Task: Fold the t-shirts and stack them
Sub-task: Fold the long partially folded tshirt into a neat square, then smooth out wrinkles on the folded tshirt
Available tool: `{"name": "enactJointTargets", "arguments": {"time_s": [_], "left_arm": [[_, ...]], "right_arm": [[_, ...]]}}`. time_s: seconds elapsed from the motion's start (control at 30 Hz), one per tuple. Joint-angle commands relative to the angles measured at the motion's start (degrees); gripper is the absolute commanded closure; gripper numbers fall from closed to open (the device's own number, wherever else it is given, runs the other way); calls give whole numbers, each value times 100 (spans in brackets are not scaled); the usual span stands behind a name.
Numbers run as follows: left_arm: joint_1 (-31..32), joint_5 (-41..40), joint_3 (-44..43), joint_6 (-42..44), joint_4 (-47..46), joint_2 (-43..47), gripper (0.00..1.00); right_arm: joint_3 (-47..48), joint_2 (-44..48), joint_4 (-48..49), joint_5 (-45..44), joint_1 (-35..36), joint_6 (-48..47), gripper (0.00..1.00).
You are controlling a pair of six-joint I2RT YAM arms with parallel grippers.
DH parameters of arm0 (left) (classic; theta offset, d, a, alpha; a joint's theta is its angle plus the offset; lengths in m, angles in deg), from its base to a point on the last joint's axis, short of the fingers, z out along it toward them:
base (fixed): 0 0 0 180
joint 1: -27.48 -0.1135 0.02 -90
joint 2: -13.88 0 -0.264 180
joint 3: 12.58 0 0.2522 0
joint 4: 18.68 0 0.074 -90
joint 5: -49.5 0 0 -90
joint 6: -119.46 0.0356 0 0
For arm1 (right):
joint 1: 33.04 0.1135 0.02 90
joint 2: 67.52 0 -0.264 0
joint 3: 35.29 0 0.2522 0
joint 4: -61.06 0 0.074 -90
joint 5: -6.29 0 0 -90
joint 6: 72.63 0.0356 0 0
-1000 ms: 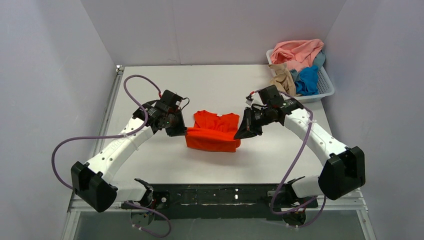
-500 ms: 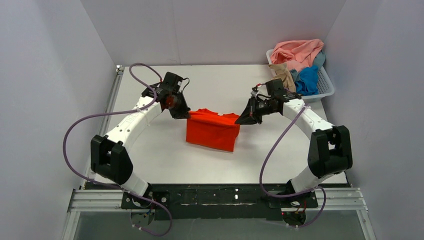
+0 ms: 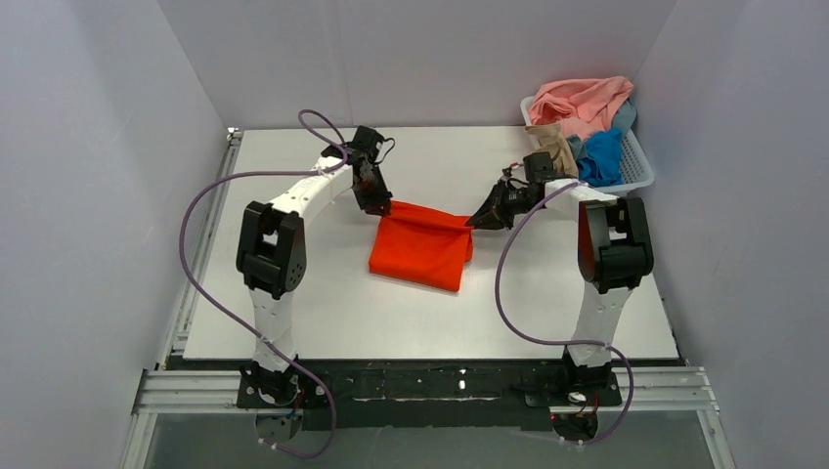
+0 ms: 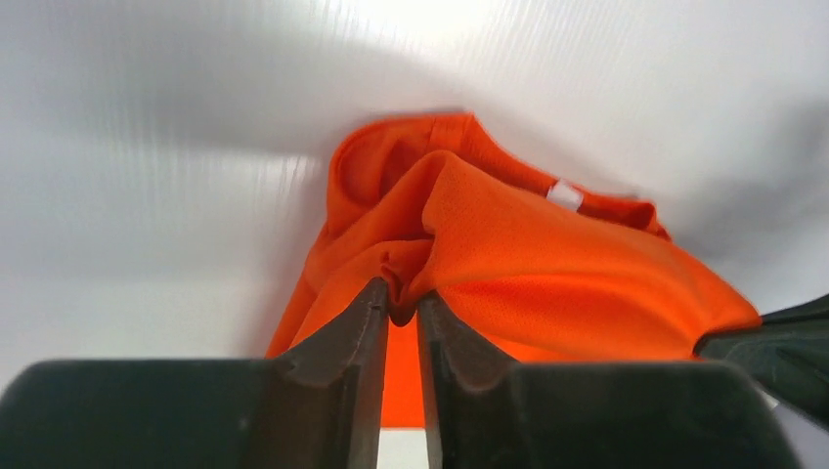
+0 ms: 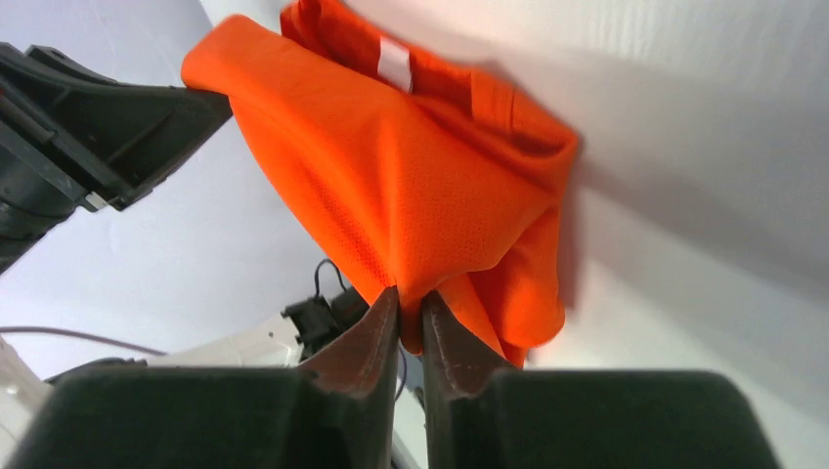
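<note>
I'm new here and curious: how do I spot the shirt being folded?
On the white table, look near the middle. The orange-red t-shirt lies there, its far corners pinched by the left gripper and right gripper. It alone is out; the pink, tan and blue shirts fill the corner basket.

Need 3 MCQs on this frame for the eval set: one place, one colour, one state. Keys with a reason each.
1. Where does the basket sit?
A) far right corner of the table
B) near left corner
C) centre

2. What colour is the shirt on the table?
A) blue
B) tan
C) orange-red

3. The left gripper is:
A) open above the shirt
B) shut on the shirt
C) empty, off the shirt

Key:
1 A, the top view shows it at the far right edge.
2 C, both wrist views show orange-red cloth.
3 B, it pinches a cloth fold in the left wrist view.
</note>
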Motion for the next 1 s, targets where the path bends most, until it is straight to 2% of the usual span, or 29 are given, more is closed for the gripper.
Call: {"name": "enactJointTargets", "arguments": {"time_s": [0.0, 0.13, 0.17, 0.2, 0.37, 0.4, 0.43, 0.47, 0.57, 0.63, 0.73, 0.83, 0.97], "left_arm": [[-95, -191, -753, 124, 812, -510, 71], [-127, -83, -1228, 104, 992, -689, 15], [-123, 25, -1255, 106, 962, -620, 5], [-123, 126, -1241, 98, 914, -534, 2], [-123, 905, -706, 24, 583, 16, 2], [-123, 1126, -508, 11, 360, 125, 2], [-123, 1745, -166, -82, -319, 151, 2], [-123, 1896, -335, -97, -308, -119, 2], [-123, 2170, -835, -218, -371, -913, 2], [-123, 2058, -1168, -282, -435, -1394, 2], [-140, 1522, -1422, -207, 172, -1932, 2], [-154, 1337, -644, -259, 485, -1702, 2], [-157, 1030, 355, -246, 260, -973, 2]], "right_arm": [[746, -230, 23, -518, -78, -66, 70], [1061, 38, -491, -1280, -91, -160, 48], [1038, 200, -559, -1508, -86, -165, 41], [1001, 369, -631, -1694, -81, -206, 37], [448, 1185, -513, -2006, 150, -412, 28], [344, 1298, -398, -1908, 278, -452, 27], [142, 1330, 213, -1318, 606, -301, 26], [175, 1145, 607, -1089, 688, -102, 26], [506, 481, 838, -1078, 700, 304, 26], [810, -42, 785, -1171, 692, 415, 26], [1112, -834, 225, -1707, 481, 712, 28], [1080, -1148, -386, -2104, 463, 667, 28], [1093, -1190, -604, -2155, 463, 564, 28]]}}
